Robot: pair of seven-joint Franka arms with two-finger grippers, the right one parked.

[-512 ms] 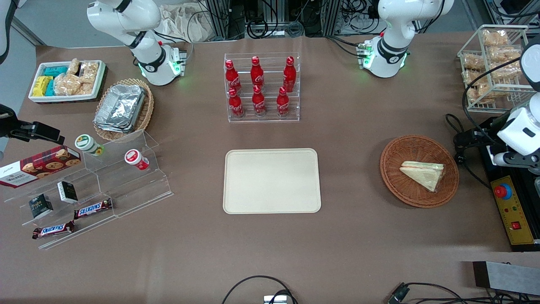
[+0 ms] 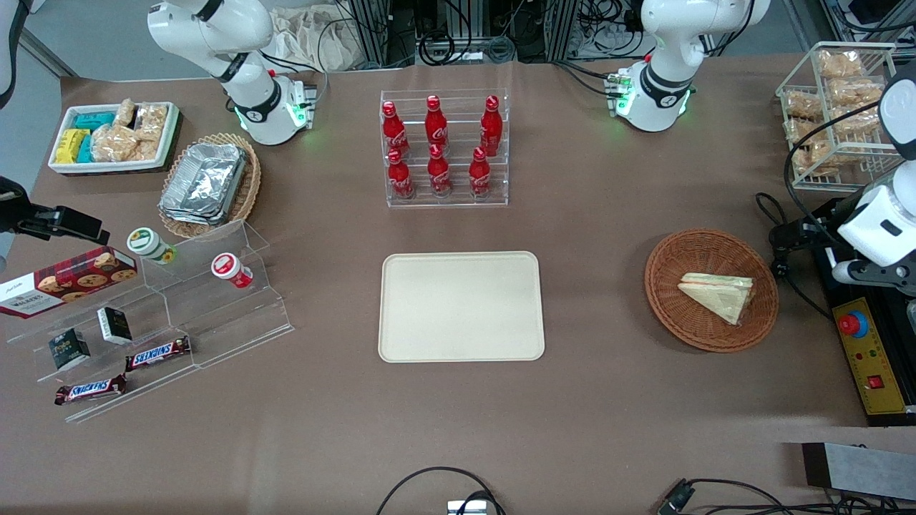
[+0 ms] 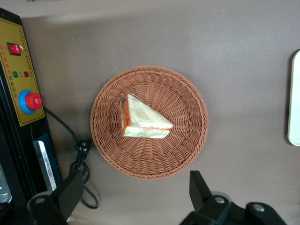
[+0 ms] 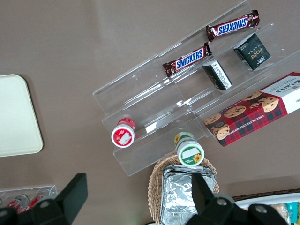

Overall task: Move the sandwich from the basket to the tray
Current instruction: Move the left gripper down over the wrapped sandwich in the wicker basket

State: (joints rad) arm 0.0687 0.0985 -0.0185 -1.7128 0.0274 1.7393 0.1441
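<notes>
The sandwich [image 2: 718,295] [image 3: 142,119], a wrapped triangular wedge with orange and green filling at its edge, lies in the round reddish-brown wicker basket [image 2: 669,293] [image 3: 187,140]. The cream-beige tray [image 2: 461,306] [image 3: 295,98] lies flat mid-table and holds nothing. My left gripper [image 2: 783,247] [image 3: 136,192] hovers high beside the basket, at the working arm's end of the table. It is open, its two dark fingers [image 3: 71,191] spread wide over bare table and a cable, and nothing is between them.
A black control box [image 2: 869,357] with a red button sits close to the basket, with cables [image 3: 82,154] trailing beside it. A wire rack of snack bags [image 2: 834,114] and a clear rack of red bottles [image 2: 444,146] stand farther from the front camera.
The working arm's wrist has hardly moved. Sandwich, basket and tray have not moved.
</notes>
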